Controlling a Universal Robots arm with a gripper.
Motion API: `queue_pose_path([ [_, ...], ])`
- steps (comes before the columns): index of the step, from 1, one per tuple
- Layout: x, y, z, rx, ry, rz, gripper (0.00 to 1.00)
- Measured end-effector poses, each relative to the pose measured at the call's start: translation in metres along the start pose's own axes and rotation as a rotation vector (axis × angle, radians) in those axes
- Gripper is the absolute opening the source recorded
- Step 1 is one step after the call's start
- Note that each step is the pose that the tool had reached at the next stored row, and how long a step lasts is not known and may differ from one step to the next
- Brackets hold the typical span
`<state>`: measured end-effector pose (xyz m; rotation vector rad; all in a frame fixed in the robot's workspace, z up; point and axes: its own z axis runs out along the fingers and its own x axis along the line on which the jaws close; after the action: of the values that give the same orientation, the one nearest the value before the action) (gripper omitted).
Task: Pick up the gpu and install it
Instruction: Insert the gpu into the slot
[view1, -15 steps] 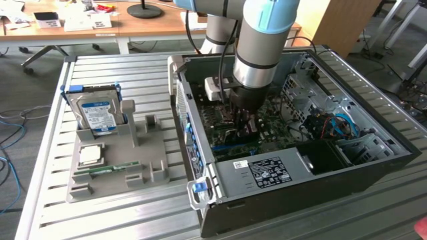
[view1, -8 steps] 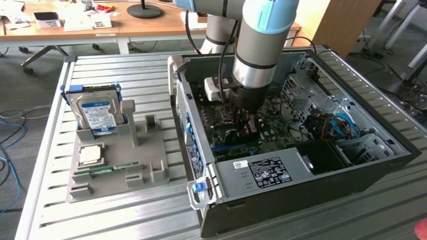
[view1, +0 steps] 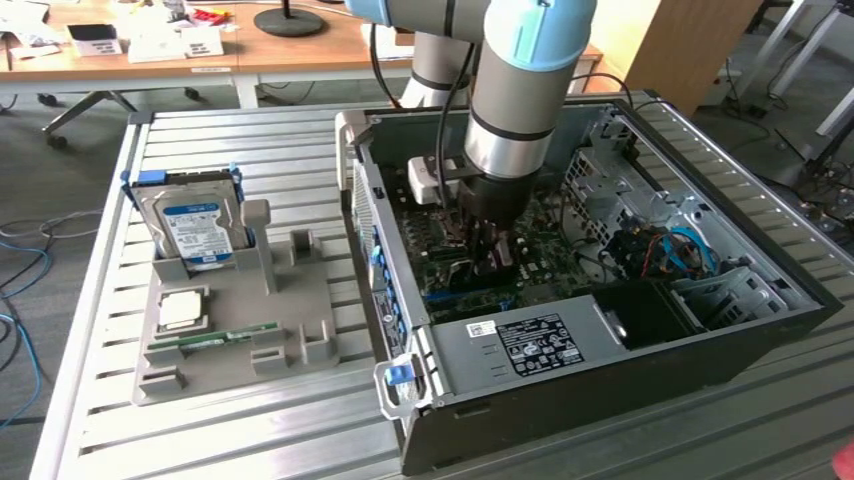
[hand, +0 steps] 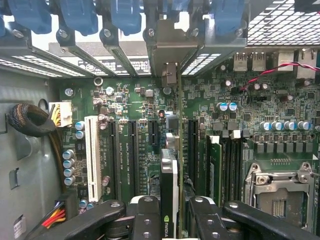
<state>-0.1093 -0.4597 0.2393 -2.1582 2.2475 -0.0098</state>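
Note:
The gpu (hand: 169, 187) is held edge-on between my black fingers (hand: 145, 217), its thin dark body with a green logo pointing down at the motherboard (hand: 125, 100). Its silvery bracket (hand: 170, 47) sits up against the rear slot openings of the case. My gripper (hand: 169, 222) is shut on the card, directly over the long black expansion slots (hand: 134, 150). In the exterior view the gripper (view1: 489, 240) reaches down inside the open computer case (view1: 534, 345), close to the board, with the gpu (view1: 497, 262) a dark sliver below it.
Left of the case, a grey holder (view1: 227, 365) carries a silver hard drive (view1: 198, 225) with a blue label, a square chip (view1: 183, 308) and a green RAM stick (view1: 214, 340). Case walls, blue latches (hand: 125, 15) and cable bundles (hand: 30, 120) crowd the card.

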Motion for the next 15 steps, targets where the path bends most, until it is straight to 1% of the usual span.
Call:
queue_pose_path([
  [9,0.0,0.0001,0.0001,-0.0001,-0.0003,0.0,0.27],
  [10,-0.0001,0.0007,0.0006,-0.0007,-0.0016,0.001,0.27],
  [11,-0.0001,0.0005,0.0005,0.0004,-0.0009,0.001,0.27],
  [13,-0.0001,0.0001,0.0002,0.0001,-0.0005,0.0,0.39],
  [14,0.0,0.0001,0.0002,0.0,-0.0004,0.0,0.39],
  [15,0.0,0.0001,0.0002,0.0,-0.0004,0.0,0.45],
])
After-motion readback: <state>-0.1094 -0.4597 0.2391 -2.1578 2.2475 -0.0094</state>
